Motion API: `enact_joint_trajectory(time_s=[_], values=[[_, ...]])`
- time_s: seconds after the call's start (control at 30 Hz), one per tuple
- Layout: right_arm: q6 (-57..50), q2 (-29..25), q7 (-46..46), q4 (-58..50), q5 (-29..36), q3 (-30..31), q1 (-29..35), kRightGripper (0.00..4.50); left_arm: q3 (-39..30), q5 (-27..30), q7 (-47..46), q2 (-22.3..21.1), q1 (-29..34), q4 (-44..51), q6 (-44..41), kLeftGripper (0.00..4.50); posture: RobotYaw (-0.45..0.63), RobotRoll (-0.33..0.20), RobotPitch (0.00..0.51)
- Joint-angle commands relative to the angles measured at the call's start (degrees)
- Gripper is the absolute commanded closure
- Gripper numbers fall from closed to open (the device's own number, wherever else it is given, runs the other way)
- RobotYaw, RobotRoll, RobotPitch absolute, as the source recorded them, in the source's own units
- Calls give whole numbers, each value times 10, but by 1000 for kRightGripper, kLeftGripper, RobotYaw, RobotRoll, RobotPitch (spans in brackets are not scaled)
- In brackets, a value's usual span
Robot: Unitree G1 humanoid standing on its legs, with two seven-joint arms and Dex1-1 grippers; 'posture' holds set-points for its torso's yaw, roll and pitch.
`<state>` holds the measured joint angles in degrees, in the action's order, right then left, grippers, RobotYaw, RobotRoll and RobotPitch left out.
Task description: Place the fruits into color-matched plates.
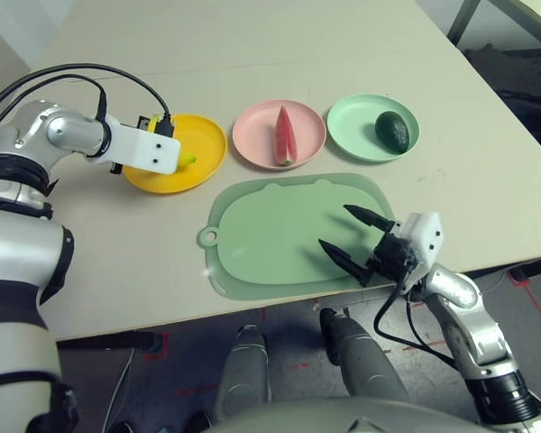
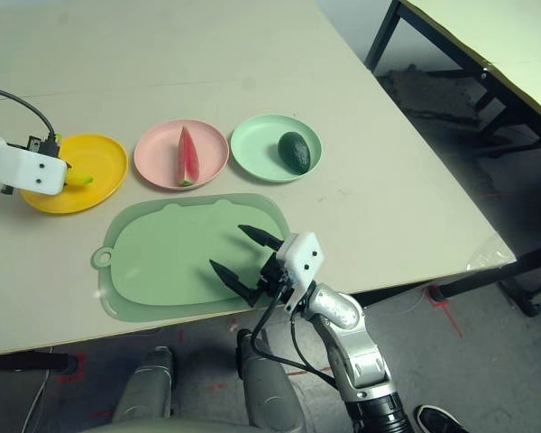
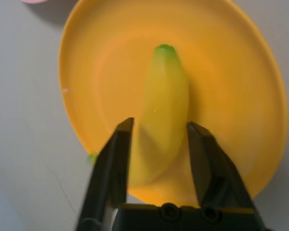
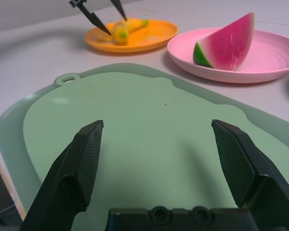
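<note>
- Right gripper (image 1: 353, 240): nearest, hovering over the pale green mat (image 1: 261, 244) at its 4 o'clock edge, jaws spread wide, nothing in them.
- Left gripper (image 3: 159, 144): over the yellow plate (image 1: 206, 162), fingers parted, straddling the banana (image 3: 163, 110); small gaps show each side, so it looks released, not clamped.
- Banana lies in the yellow plate, toward its 9 o'clock side.
- Watermelon wedge (image 1: 283, 135) sits in the pink plate (image 1: 252, 135), 12 o'clock of the mat.
- Avocado (image 1: 392, 131) sits in the mint green plate (image 1: 352, 122), 1 o'clock of the mat.
- Step: the last placement's release, by my read. Next: lift the left gripper straight clear without dragging the banana off.
</note>
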<state>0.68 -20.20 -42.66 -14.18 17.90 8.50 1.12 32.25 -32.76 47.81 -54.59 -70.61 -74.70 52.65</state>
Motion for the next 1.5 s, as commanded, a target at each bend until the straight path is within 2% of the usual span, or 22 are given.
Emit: enact_joint_trajectory(time_s=[0.03,0.1,0.13,0.33,0.5,0.57,0.63,0.73,0.87,0.93,0.97,1.03,1.2,1.27,1.37,1.5], values=[[2,-7,-8,0,-4,4,6,0,-7,-12,-7,1,7,-8,2,852,-147,0,218],[2,-6,-8,3,-2,4,2,0,-10,-12,-8,1,6,-8,5,136,-143,0,218],[1,-6,-8,4,-2,4,1,0,-12,-10,-7,1,6,-8,8,28,-142,0,217],[-1,-2,-2,21,6,-13,-4,0,-55,30,26,-1,7,-5,27,28,-137,0,215],[-8,-11,20,76,10,-67,-70,0,-206,226,162,31,44,22,-24,28,-131,0,217],[-23,-9,43,102,13,-91,-120,0,-267,313,196,54,57,72,-86,28,-100,0,220],[-36,-10,65,137,15,-118,-173,0,-326,391,194,72,77,145,-171,28,-79,0,223],[-45,-18,87,195,17,-152,-240,0,-391,464,144,80,137,282,-302,28,-50,0,227],[-37,-36,100,293,14,-188,-303,0,-483,541,24,96,272,481,-464,28,-32,0,236],[-23,-42,102,342,11,-201,-319,0,-529,585,-46,124,356,579,-542,28,-14,0,245],[-9,-46,101,372,7,-208,-321,0,-550,599,-85,151,429,645,-573,28,11,0,248],[20,-47,100,415,9,-226,-311,0,-574,609,-147,204,560,760,-611,28,21,0,249],[76,-53,63,444,26,-249,-283,0,-621,630,-252,278,685,882,-657,28,72,0,254],[95,-60,47,453,25,-252,-273,0,-637,634,-287,306,710,898,-661,28,85,0,254],[113,-59,37,456,37,-264,-260,0,-632,615,-308,325,733,901,-653,28,84,0,253],[117,-57,27,417,62,-283,-226,0,-632,604,-319,333,749,890,-643,28,77,0,250]])
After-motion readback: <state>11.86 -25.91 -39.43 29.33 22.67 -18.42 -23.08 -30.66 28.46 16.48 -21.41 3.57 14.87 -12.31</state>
